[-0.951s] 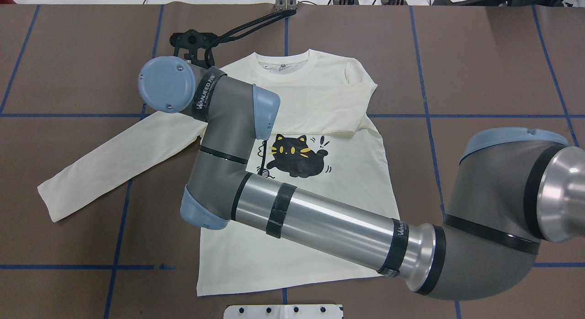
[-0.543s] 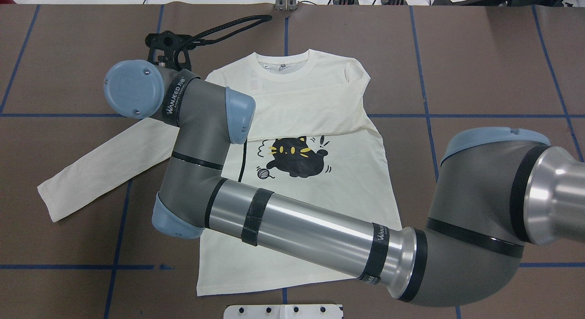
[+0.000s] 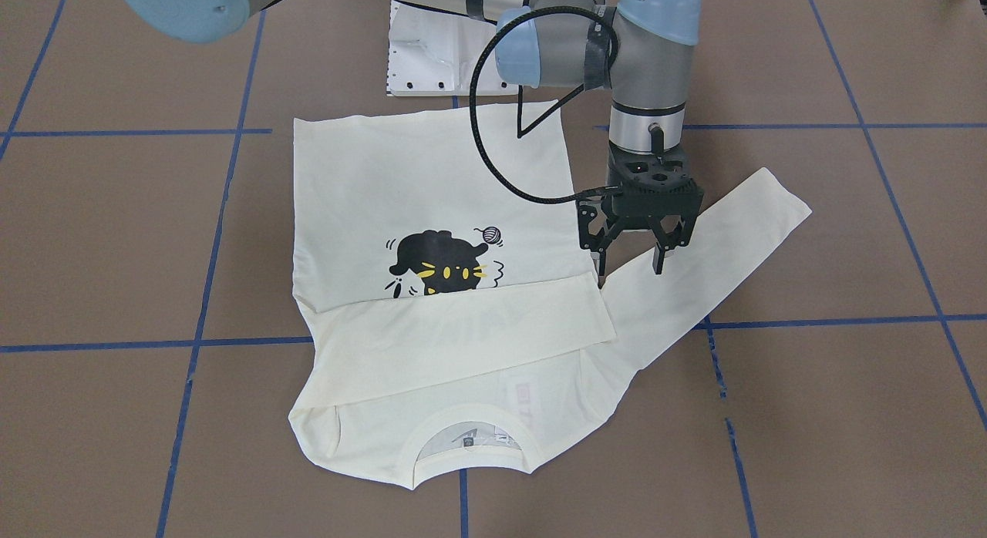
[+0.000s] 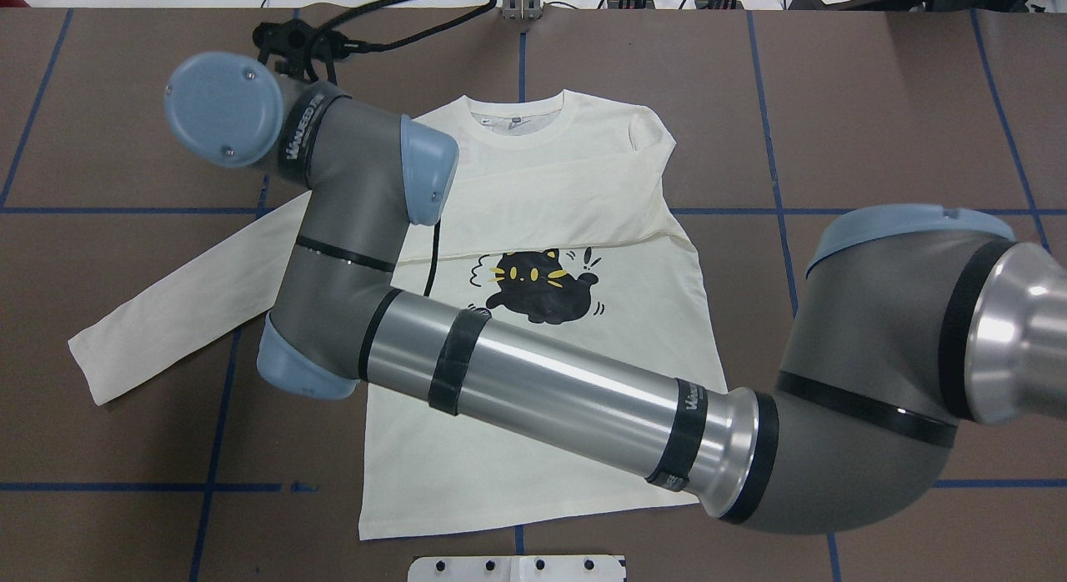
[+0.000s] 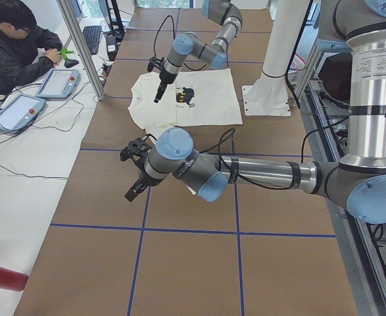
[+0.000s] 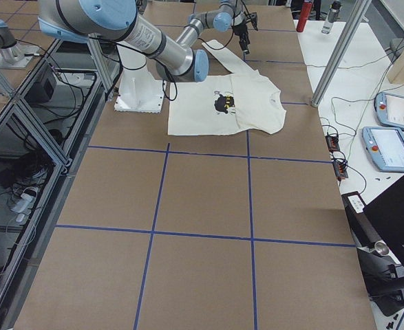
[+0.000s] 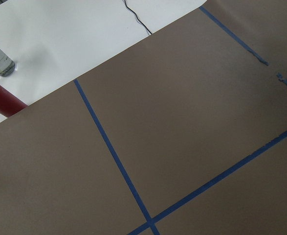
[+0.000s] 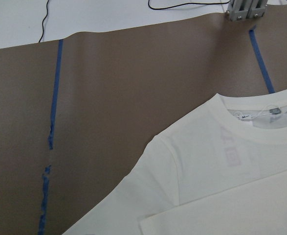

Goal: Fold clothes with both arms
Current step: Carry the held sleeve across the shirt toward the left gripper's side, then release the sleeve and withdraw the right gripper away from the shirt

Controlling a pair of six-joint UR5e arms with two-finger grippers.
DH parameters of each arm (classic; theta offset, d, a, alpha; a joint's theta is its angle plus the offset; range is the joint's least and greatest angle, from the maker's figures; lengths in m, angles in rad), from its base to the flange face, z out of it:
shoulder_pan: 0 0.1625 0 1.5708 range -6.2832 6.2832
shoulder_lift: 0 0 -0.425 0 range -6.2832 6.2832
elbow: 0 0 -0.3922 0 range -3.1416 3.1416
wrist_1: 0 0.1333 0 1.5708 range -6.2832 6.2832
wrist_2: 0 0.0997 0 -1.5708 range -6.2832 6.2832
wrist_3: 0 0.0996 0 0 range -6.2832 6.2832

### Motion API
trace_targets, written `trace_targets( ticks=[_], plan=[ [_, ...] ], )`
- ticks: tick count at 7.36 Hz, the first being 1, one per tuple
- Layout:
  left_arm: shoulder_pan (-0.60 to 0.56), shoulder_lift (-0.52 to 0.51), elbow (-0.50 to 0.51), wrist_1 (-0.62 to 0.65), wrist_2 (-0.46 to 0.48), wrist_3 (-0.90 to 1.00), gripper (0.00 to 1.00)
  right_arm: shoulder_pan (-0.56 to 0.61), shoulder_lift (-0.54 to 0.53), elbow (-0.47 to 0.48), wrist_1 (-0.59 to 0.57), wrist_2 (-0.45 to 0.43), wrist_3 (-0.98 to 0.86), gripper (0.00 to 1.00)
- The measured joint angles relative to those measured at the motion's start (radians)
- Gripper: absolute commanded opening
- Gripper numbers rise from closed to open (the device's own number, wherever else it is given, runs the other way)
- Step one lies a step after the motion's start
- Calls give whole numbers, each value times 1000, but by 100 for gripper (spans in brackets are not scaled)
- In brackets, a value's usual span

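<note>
**Q:** Front-facing view, right gripper (image 3: 630,268)?
**A:** It points down. The fingers (image 3: 660,259) are spread apart and grip nothing. Directly beneath the tips is the outstretched sleeve (image 3: 717,241) of the cream T-shirt (image 3: 401,183), near the shoulder end. Contact with the cloth: cannot tell.

**Q:** Rest of the shirt, relative to the fingers?
**A:** It lies flat, print up, on the brown table (image 3: 848,415). The folded sleeve (image 3: 463,326) crosses the chest, and its cuff ends just beside one fingertip. The cat print (image 3: 436,264) is farther off on that same side.

**Q:** Overhead?
**A:** The right arm (image 4: 542,382) reaches across the shirt body. The fingertips are not visible past the wrist.

**Q:** Exterior left?
**A:** The left gripper (image 5: 133,189) hangs over bare table, well apart from the shirt. Whether its fingers are apart or together: cannot tell.

**Q:** Exterior right?
**A:** The near arm's fingers are over the outstretched sleeve.

**Q:** Wrist cameras?
**A:** Left: table, blue tape lines (image 7: 114,152), and a white surface with a red cylinder and a bottle. Right: the collar (image 8: 260,122) and one shoulder. The fingers are out of frame.
</note>
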Motion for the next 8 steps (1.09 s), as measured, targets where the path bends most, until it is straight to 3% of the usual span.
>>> trace_targets(
  ticks=[3, 5, 8],
  plan=[
    [51, 3, -1, -106, -45, -20, 100, 224, -114, 170, -181, 296, -229, 100],
    [189, 27, -5, -216, -75, -200, 100, 354, -312, 341, -202, 434, -459, 100],
    [476, 142, -15, -511, 139, -565, 100, 528, -660, 584, -197, 578, -806, 100]
  ],
)
